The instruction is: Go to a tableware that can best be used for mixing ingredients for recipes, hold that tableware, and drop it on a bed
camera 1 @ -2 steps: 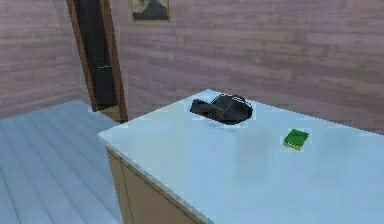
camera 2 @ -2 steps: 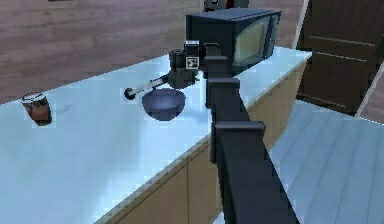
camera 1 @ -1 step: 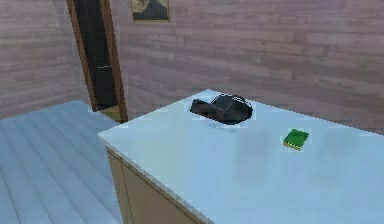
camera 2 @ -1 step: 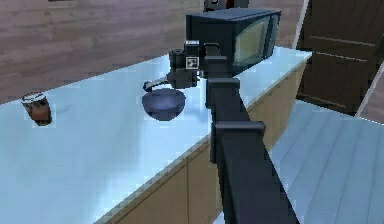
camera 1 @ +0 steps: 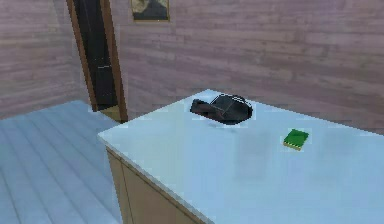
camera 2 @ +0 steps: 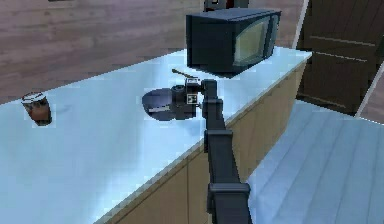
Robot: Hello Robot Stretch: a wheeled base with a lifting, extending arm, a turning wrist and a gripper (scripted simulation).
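Observation:
In the arm side view a dark, shallow, round, bowl-like dish (camera 2: 158, 102) lies on a pale countertop (camera 2: 100, 150). The arm (camera 2: 218, 150) rises from the bottom edge and ends right beside this dish. Its gripper (camera 2: 180, 76) sits at the dish's right rim, just above the two white squares. I cannot tell whether it holds anything, because the dish lies on the surface right at it. In the forward view a dark rounded thing (camera 1: 222, 108) rests on a pale counter (camera 1: 200, 170).
In the arm side view a glass with dark contents (camera 2: 38, 108) stands at the countertop's left. A dark boxy microwave (camera 2: 232, 38) sits at its far end, with a dark door (camera 2: 340, 50) to the right. The forward view shows a small green square (camera 1: 295, 138), a dark doorway (camera 1: 95, 50) and a wall picture (camera 1: 150, 8).

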